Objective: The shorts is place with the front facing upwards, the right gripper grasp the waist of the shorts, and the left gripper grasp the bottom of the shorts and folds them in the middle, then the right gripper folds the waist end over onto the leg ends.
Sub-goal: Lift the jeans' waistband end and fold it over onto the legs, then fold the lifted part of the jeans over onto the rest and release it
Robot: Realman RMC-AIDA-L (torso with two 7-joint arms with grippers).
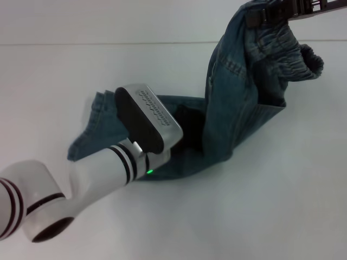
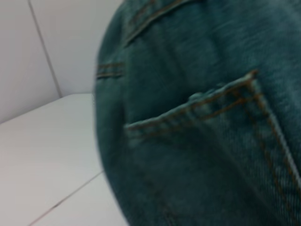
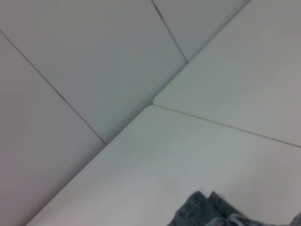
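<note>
The blue-green denim shorts (image 1: 238, 103) are partly raised off the white table (image 1: 271, 206). My right gripper (image 1: 271, 13), a black claw at the top right, is shut on the waist of the shorts (image 1: 293, 59) and holds that ruffled end up. The bottom of the shorts (image 1: 95, 116) lies flat on the table at the left. My left gripper (image 1: 173, 135), on a white arm with black bands and a green light, sits low over the cloth just right of the leg ends. The left wrist view is filled by the hanging denim (image 2: 197, 141) and its stitched pocket. A scrap of denim (image 3: 211, 214) shows in the right wrist view.
The table surface (image 3: 197, 155) is made of joined panels with seams between them. Pale wall panels (image 3: 94, 56) rise behind its far edge. Bare table lies in front of and to the right of the shorts.
</note>
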